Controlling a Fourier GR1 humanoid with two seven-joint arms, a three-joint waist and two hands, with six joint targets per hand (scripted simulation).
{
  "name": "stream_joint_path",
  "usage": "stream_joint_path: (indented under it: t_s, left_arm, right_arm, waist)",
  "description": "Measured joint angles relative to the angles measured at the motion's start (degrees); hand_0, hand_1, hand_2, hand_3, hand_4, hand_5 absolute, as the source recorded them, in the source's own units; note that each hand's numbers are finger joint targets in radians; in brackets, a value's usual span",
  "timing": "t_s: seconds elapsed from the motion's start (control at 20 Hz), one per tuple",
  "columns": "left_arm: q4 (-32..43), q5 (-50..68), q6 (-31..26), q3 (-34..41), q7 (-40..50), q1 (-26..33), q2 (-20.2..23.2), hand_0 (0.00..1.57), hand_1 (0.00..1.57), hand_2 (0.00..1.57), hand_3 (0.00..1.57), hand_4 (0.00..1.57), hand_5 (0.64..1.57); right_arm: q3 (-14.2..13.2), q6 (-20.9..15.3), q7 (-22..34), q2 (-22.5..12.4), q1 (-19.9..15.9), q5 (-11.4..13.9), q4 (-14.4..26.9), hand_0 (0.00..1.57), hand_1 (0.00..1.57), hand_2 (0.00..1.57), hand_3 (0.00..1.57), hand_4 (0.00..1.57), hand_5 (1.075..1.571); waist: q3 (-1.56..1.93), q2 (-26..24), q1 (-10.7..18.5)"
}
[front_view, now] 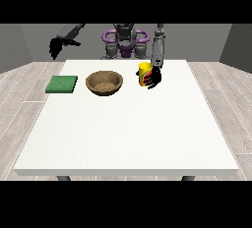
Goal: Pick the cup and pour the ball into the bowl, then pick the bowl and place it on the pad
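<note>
**Hand at the cup, pouring not yet begun**

Right of the frame's centre, on the far part of the white table (128,128), stands the yellow cup (143,72), upright, with a red patch on its side. The hand at the view's right (153,78) is against the cup's right side, its dark fingers appearing to wrap part of the way round the cup, so it seems to be closing on or holding it; the cup's base looks to be on the table or just above it, and which cannot be told. The ball is not visible; it is presumably inside the cup.

Just left of the cup, near but apart, sits the brown bowl (104,82), upright and with nothing showing inside it. Further left, near the table's left edge, lies the green pad (62,84), flat and bare. In the upper left of the frame the hand at the view's left (55,48) hangs in the air beyond the table's corner, well apart from everything, its fingers relaxed and holding nothing.

As a judgement, the task is at its first step: the grasp of the cup. The pour into the bowl, the pickup of the bowl and its placing on the pad all remain.

The red patch on the cup may be a label, but no writing or brand can be read anywhere.
</note>
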Motion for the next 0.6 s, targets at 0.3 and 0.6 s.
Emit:
stream_joint_path:
  t_s: [0.3, 0.6]
  left_arm:
    - [-0.64, -2.27, 5.76, -1.38, 2.26, 1.05, 0.03, 1.31, 1.31, 1.57, 1.57, 1.49, 1.277]
    - [-0.25, -11.16, 8.63, -7.21, 16.33, -0.98, 6.77, 1.44, 1.44, 1.57, 1.57, 1.57, 1.303]
  right_arm:
    - [-1.18, 1.37, 1.68, -1.83, -0.29, -1.20, 1.12, 0.00, 0.00, 0.00, 0.00, 0.00, 1.569]
    - [-2.13, 1.38, 4.41, -2.54, 1.44, -1.09, 6.71, 0.00, 0.00, 0.00, 0.00, 0.00, 1.569]
  waist:
    - [-0.38, -1.81, -1.11]
    - [-0.95, -11.53, 2.32]
